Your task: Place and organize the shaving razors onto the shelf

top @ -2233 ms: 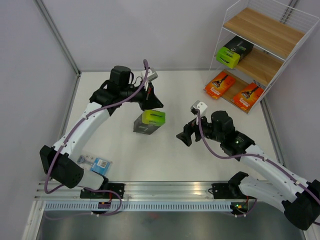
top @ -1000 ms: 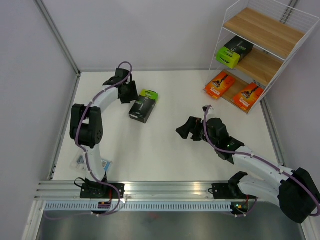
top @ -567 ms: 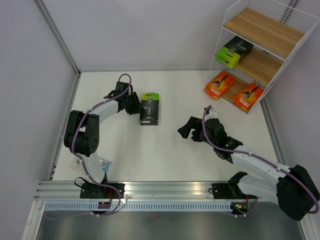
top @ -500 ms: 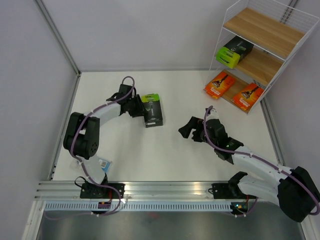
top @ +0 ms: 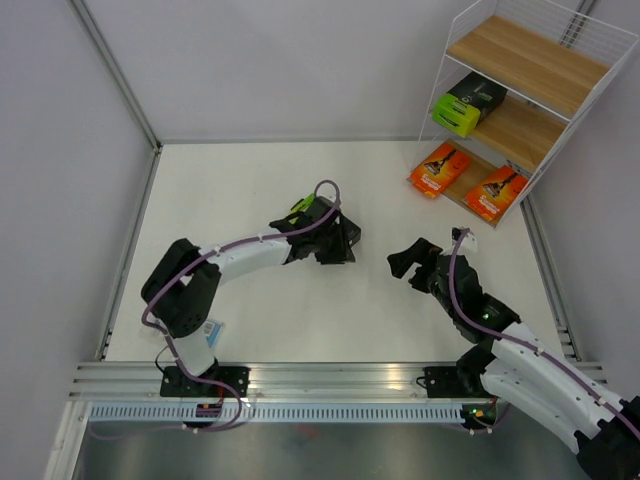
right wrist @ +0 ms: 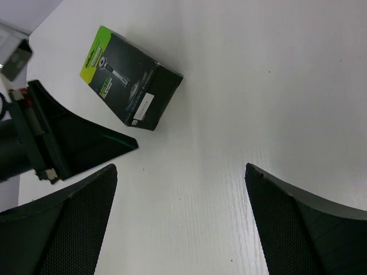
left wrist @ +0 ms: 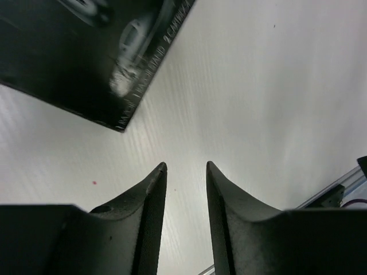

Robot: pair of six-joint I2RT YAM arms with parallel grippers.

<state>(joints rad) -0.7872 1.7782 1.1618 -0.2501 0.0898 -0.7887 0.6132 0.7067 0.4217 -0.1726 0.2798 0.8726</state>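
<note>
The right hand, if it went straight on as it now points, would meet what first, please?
Probably the bare white table, dead ahead of the right hand; the left hand sits just off that line, depth unclear.

- the black box (top: 300, 207) lies almost all hidden under the left arm (top: 250, 250); only a green corner shows.
- in the left wrist view the picture's edge cuts it, and its print is blurred.
- the blister pack (top: 209, 330) is mostly covered.
</note>
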